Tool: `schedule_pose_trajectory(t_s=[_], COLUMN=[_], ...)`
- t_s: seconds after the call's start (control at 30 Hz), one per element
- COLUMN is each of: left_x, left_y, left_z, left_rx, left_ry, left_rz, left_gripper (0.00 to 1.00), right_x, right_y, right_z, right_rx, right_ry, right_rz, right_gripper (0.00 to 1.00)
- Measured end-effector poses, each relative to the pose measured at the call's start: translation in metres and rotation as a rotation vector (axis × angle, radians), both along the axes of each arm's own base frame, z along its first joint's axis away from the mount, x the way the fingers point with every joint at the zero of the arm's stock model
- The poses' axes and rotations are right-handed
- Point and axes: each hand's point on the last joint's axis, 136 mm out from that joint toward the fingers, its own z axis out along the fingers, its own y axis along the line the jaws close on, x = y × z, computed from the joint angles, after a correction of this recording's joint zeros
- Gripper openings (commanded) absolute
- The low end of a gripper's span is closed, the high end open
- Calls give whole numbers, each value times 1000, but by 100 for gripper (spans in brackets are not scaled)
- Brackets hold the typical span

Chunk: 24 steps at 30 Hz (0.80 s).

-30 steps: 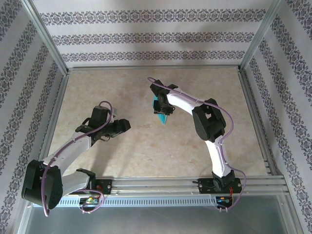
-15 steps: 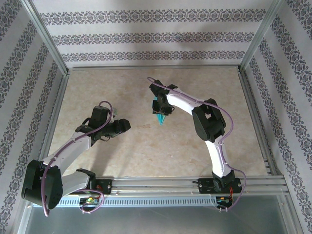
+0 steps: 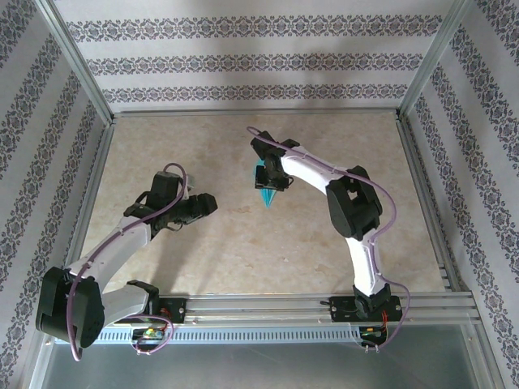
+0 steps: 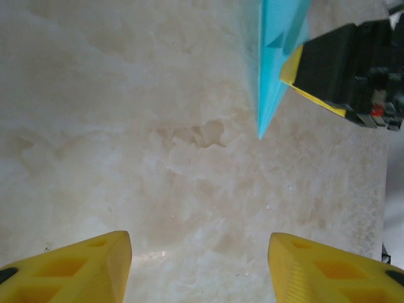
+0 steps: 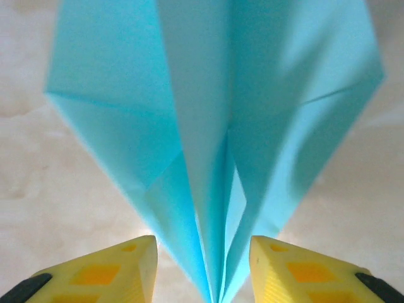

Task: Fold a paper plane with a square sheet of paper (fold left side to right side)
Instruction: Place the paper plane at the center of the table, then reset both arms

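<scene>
The light, flimsy paper plane (image 5: 208, 126) is straddled, not clamped, by the parted right tool (image 5: 202, 240) over the counter (image 4: 126, 126), the left tool (image 4: 199, 235) is held open and empty, and a gentle pinch along the stiffer central fold is advised.

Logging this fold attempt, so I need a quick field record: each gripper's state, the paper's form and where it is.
left gripper: open, nothing between its fingers, over bare table
right gripper: fingers either side of the paper plane; grip unclear
paper form: teal-blue pointed dart, lengthwise creases
paper position: mid-table, nose toward the near edge
</scene>
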Motion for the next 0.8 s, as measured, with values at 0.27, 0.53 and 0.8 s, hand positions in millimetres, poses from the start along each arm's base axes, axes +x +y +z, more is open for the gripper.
schedule_pose_trajectory(t_s=[0.27,0.53,0.8], left_x=[21,24,28], left_y=[21,57,81], left_z=[38,71,74], left_rx=[80,192,304], left_ry=[-135,-291,-337], left_rz=[56,173,232], left_gripper=[73,100,100], right_x=[-24,-70,-97], right_y=[-16,-95,-181], right_z=[121,183,190], right_rx=[107,117,128], right_ry=[-237,-434,-544], right_rz=[69,33,-139], right_gripper=[66,98,98])
